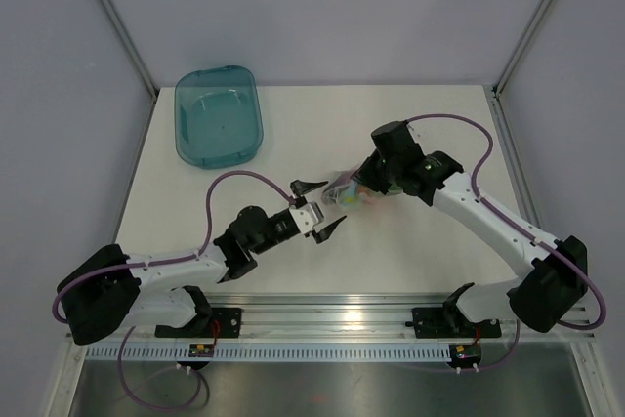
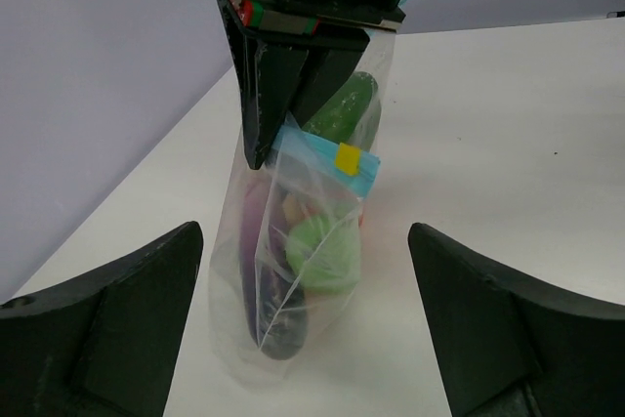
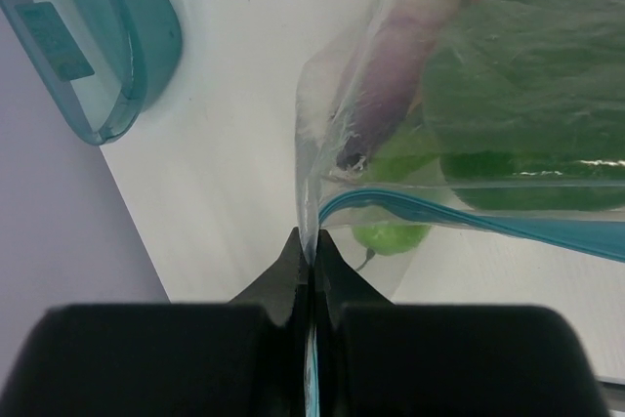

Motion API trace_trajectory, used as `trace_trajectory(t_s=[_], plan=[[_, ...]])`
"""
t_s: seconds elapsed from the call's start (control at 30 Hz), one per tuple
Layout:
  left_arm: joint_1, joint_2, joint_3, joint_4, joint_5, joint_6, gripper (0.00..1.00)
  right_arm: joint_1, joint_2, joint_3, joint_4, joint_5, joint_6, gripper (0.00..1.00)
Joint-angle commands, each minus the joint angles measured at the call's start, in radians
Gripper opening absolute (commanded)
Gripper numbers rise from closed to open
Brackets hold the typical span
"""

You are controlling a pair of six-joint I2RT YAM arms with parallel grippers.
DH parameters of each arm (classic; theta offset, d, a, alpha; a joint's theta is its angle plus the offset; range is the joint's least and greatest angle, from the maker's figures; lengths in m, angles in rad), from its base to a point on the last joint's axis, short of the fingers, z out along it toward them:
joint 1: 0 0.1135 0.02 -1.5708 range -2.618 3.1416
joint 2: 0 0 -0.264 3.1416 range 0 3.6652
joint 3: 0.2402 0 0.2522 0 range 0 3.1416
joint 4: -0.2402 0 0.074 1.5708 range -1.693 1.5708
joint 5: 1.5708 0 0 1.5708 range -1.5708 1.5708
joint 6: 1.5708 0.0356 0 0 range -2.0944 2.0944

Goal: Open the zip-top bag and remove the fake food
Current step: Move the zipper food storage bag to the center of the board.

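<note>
The zip-top bag (image 1: 344, 189) hangs upright over the middle of the table, its bottom at the tabletop. My right gripper (image 3: 308, 241) is shut on the bag's top edge, just beside the blue zip strip (image 3: 469, 218). Inside the bag (image 2: 293, 271) lies the fake food: a purple eggplant (image 2: 273, 290), a light green piece (image 2: 322, 253), a dark green pod (image 2: 344, 109) and a bit of orange. My left gripper (image 2: 305, 241) is open. Its fingers (image 2: 127, 319) stand wide on either side of the bag's lower part without touching it. The zip strip carries a yellow tab (image 2: 348, 157).
A teal translucent tub (image 1: 219, 114) stands at the table's back left corner, also seen in the right wrist view as a tub (image 3: 107, 36) left of the bag. Grey walls close in the table on the left, back and right.
</note>
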Motion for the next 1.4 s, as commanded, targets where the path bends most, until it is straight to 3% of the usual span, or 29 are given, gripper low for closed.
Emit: trace_trajectory(t_s=[0.0,0.13,0.33,0.5,0.63,0.73,0.87,1.1,1.37], plan=[[-0.009,0.009,0.047,0.034,-0.011,0.032,0.85,0.021,0.015,0.050,0.030,0.026,0.018,0.00],[-0.012,0.032,0.081,-0.021,-0.008,0.035,0.78,0.032,0.022,0.052,0.034,0.027,0.021,0.00],[-0.013,0.056,0.092,-0.020,-0.032,0.038,0.77,0.044,0.028,0.061,0.033,0.036,0.020,0.00],[-0.015,0.055,0.112,-0.055,-0.029,0.014,0.65,0.050,0.033,0.061,0.037,0.029,0.020,0.00],[-0.018,0.067,0.147,-0.109,-0.017,0.005,0.45,0.050,0.028,0.061,0.039,0.027,0.015,0.00],[-0.018,0.070,0.161,-0.132,-0.020,0.002,0.18,0.050,0.024,0.059,0.040,0.026,0.013,0.00],[-0.019,0.061,0.165,-0.146,-0.037,-0.006,0.00,0.050,0.015,0.058,0.045,0.035,0.004,0.04],[-0.019,0.046,0.162,-0.150,-0.098,-0.031,0.00,0.050,-0.007,0.049,0.074,0.053,-0.039,0.10],[-0.018,0.017,0.152,-0.156,-0.190,-0.054,0.00,0.050,-0.025,0.033,0.129,0.027,-0.114,0.25]])
